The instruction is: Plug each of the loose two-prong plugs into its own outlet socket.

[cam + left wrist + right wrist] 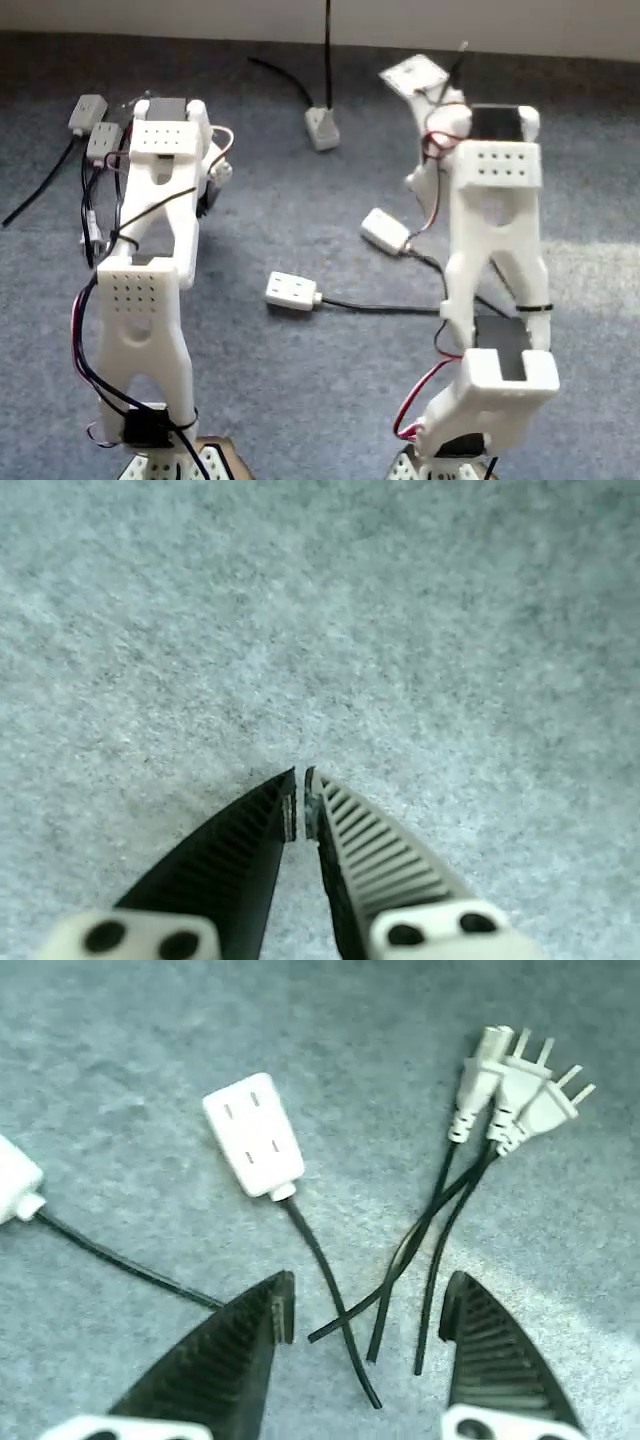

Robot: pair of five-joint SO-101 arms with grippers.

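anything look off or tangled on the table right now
Nothing looks damaged, but the three plugs lie bunched side by side, and their cords cross one another and the cord of the outlet, just ahead of the open right gripper. Lifting one plug may drag the others.

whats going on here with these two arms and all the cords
Two robot arms are set up to push loose plugs into outlets, and neither is holding anything at this moment. The right gripper hangs open above the black cords. Beyond it, three plugs lie bunched together on the carpet, apart from a white outlet block whose slots are empty. The left gripper is shut and empty over bare carpet.
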